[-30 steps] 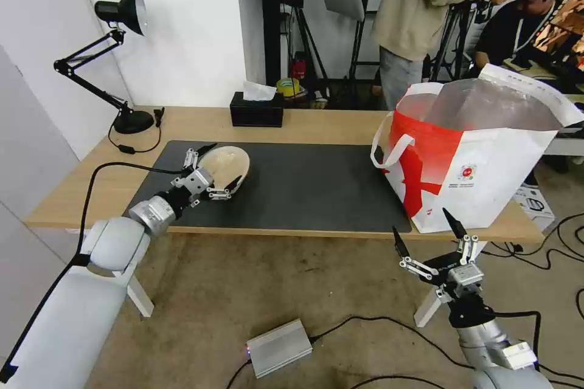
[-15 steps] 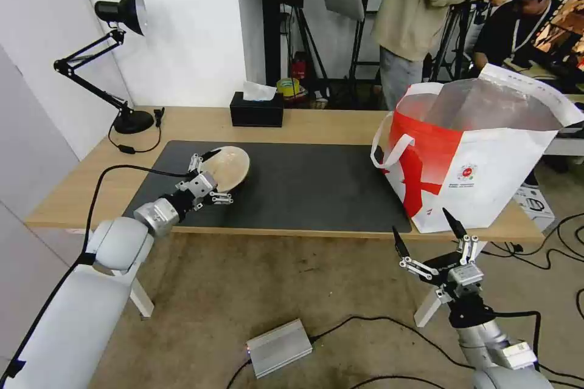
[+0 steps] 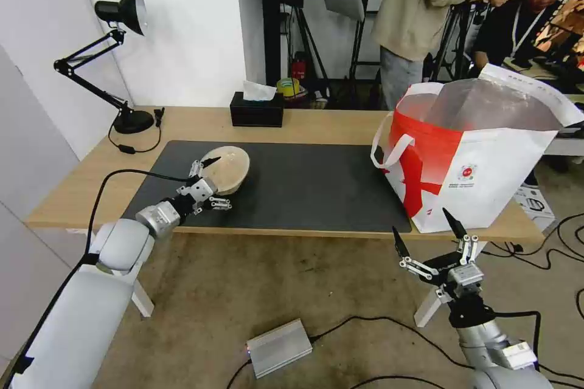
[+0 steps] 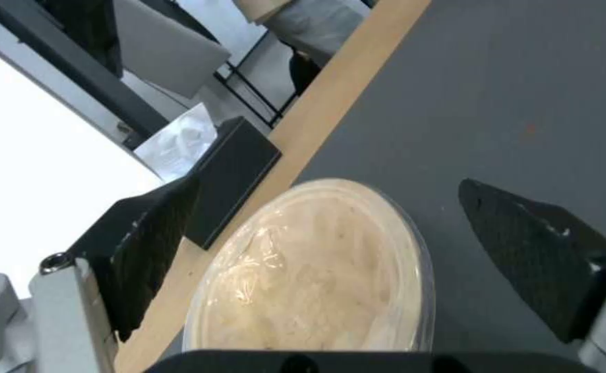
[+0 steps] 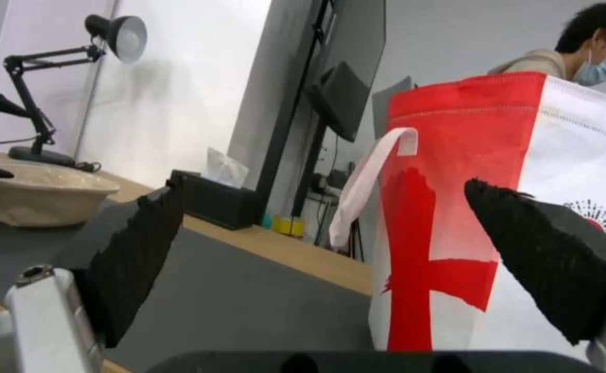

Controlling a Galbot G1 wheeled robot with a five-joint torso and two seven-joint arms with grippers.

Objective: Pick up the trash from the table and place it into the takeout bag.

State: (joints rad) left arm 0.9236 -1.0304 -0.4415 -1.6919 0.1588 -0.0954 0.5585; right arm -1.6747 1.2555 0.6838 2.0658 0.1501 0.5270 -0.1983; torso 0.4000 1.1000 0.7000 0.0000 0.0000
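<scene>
On the left part of the dark mat (image 3: 304, 185) lies a beige shallow bowl (image 3: 230, 167) (image 4: 317, 274) (image 5: 41, 199), a piece of the trash. My left gripper (image 3: 217, 183) (image 4: 325, 185) is open, its fingers straddling the bowl's near side without gripping it. At the right end of the table (image 3: 328, 124) stands the takeout bag (image 3: 480, 164) (image 5: 524, 181), white and red, mouth open with its foil lining showing. My right gripper (image 3: 429, 231) (image 5: 323, 191) is held open at the table's front edge, just short of the bag.
A black tissue box (image 3: 257, 110) and a black desk lamp (image 3: 121, 61) stand along the table's back edge. A silver box (image 3: 278, 346) and cables lie on the floor. People stand behind the table.
The left gripper has moved down a little. The bowl still lies in the same place on the mat. The right arm has not moved.
</scene>
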